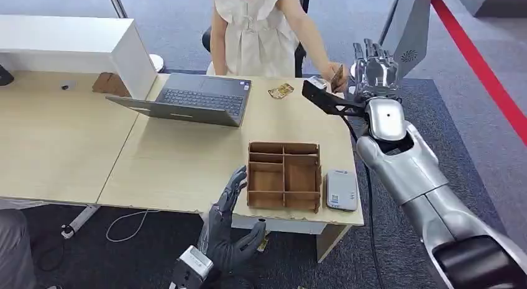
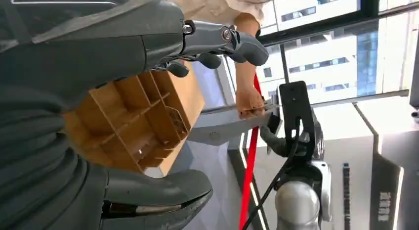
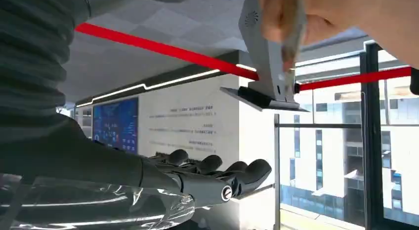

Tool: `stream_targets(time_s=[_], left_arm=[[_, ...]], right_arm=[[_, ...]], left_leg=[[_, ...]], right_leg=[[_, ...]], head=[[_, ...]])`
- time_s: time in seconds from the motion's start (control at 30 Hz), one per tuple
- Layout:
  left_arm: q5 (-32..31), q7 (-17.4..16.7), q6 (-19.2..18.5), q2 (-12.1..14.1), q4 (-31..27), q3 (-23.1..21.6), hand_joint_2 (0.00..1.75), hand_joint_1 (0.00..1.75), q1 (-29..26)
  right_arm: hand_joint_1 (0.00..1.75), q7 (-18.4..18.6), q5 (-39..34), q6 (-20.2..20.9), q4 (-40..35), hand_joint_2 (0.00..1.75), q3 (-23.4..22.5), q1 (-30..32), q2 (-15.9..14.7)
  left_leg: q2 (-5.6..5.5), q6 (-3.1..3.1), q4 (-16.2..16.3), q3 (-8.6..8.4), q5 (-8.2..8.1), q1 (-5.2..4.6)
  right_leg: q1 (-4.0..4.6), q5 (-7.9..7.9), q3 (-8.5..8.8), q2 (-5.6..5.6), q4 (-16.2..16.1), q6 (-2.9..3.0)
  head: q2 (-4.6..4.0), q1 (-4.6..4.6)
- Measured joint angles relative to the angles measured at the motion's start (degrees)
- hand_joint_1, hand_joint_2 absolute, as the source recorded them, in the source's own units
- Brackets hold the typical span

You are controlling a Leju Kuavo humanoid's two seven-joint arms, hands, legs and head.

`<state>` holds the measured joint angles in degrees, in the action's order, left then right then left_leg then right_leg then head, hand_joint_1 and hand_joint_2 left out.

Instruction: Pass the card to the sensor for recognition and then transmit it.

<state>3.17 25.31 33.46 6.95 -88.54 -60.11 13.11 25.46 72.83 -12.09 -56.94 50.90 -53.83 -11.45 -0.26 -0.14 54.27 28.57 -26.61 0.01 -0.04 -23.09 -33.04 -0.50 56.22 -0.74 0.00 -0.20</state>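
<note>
Nearest us, our left hand (image 1: 230,230) hangs just off the front edge of the worktop (image 1: 180,171), fingers spread and holding nothing; it sits beside the wooden divider tray (image 1: 284,176), probably parked out of the way while the other arm works. From the left wrist the tray's compartments look bare.

Just beside the tray, toward our right, lies the white card reader (image 1: 342,189), the sensor the task names. We judge its spot at the front edge keeps it within easy reach.

Further back, an open grey laptop (image 1: 192,101) faces the seated person (image 1: 261,28), and a small gold-coloured item (image 1: 281,91) lies on the worktop near it; we cannot tell what it is.

Farthest out, our right hand (image 1: 375,70) is raised at the far right corner, fingers straight, apart and empty, palm offered. The person's hand (image 1: 332,74) holds the card (image 1: 337,77) just beside it. The handover looks under way or just finished; the frames cannot settle which.
</note>
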Motion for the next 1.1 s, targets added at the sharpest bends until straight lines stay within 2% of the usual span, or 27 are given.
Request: stream_targets(time_s=[0.07, 0.13, 0.23, 0.27, 0.33, 0.47, 0.6, 0.67, 0.83, 1.1], left_arm=[[-1.42, 0.00, -0.92, -0.24, -0.02, 0.74, 1.75, 0.00, -0.80], [-2.68, 0.00, -1.50, -0.41, -0.02, 1.50, 1.75, 0.00, -1.72], [-4.45, -0.18, -1.88, -0.79, -0.07, 2.90, 1.75, 0.00, -3.21], [-4.79, -0.31, -1.92, -0.92, -0.09, 3.30, 1.75, 0.00, -3.60], [-5.51, -0.68, -1.92, -1.11, -0.11, 4.29, 1.75, 0.00, -4.41], [-6.88, -2.29, -1.90, -1.27, -0.70, 5.75, 1.75, 0.00, -5.65], [-7.41, -3.19, -0.92, -1.25, -1.59, 6.97, 1.75, 0.00, -6.64], [-7.45, -3.74, -0.15, -1.25, -2.08, 7.39, 1.75, 0.00, -7.11], [-7.60, -4.50, 1.29, -0.96, -3.41, 8.35, 1.75, 0.00, -8.19], [-7.63, -4.70, 3.50, -0.41, -5.20, 8.96, 1.75, 0.00, -9.00]], right_arm=[[0.00, 0.00, -0.37, -2.00, -0.56, 1.75, -0.50, 0.89, -0.46], [0.00, -0.37, -1.61, -5.91, -1.48, 1.75, -1.35, 1.99, -0.79], [0.00, -1.11, -4.56, -15.42, -4.04, 1.75, -3.33, 4.37, -1.13], [0.00, -1.29, -5.27, -17.34, -5.10, 1.75, -4.05, 5.27, -1.18], [0.00, -1.62, -7.61, -19.48, -7.54, 1.75, -5.62, 7.28, -1.33], [0.00, -5.66, -22.33, -24.11, -12.23, 1.75, -8.48, 12.29, -1.29], [0.00, -10.40, -32.08, -26.12, -16.98, 1.75, -9.68, 18.00, -1.35], [0.00, -11.65, -33.75, -26.42, -19.04, 1.75, -9.79, 20.44, -1.40], [0.00, -12.63, -32.43, -27.52, -23.85, 1.75, -9.79, 25.75, -2.14], [0.00, -12.61, -16.51, -27.80, -30.73, 1.75, -11.28, 34.13, -3.47]], left_leg=[[0.00, 0.00, 0.00, 0.00, 0.00, 0.00], [0.00, 0.00, 0.00, 0.00, 0.00, 0.00], [0.00, 0.00, 0.00, -0.01, -0.01, 0.01], [0.00, 0.00, 0.00, 0.00, -0.01, 0.01], [0.00, 0.00, 0.00, -0.01, -0.01, 0.02], [-0.01, 0.00, -0.01, -0.01, -0.01, 0.03], [-0.01, 0.00, -0.01, -0.01, -0.01, 0.03], [-0.01, 0.00, -0.01, 0.01, -0.01, 0.03], [-0.01, 0.00, -0.02, 0.01, -0.02, 0.03], [-0.01, 0.03, -0.02, 0.03, -0.05, 0.03]], right_leg=[[0.00, 0.00, 0.00, 0.00, 0.00, 0.00], [0.00, 0.00, 0.00, 0.00, -0.01, 0.00], [0.01, 0.00, 0.00, 0.00, -0.01, 0.00], [0.01, -0.01, 0.00, 0.00, -0.01, 0.00], [0.02, -0.01, 0.00, 0.00, -0.01, 0.00], [0.02, -0.01, 0.02, 0.00, -0.01, 0.00], [0.02, -0.01, 0.01, 0.00, -0.01, 0.00], [0.02, -0.01, 0.01, 0.00, -0.01, 0.00], [0.03, -0.03, 0.01, 0.01, -0.02, 0.00], [0.02, -0.04, 0.01, 0.01, -0.03, 0.01]], head=[[0.00, 0.00], [0.00, 0.02], [0.00, 0.02], [0.00, 0.00], [0.00, 0.00], [0.00, 0.00], [0.00, 0.00], [0.00, 0.00], [0.00, 0.00], [0.00, 0.00]])
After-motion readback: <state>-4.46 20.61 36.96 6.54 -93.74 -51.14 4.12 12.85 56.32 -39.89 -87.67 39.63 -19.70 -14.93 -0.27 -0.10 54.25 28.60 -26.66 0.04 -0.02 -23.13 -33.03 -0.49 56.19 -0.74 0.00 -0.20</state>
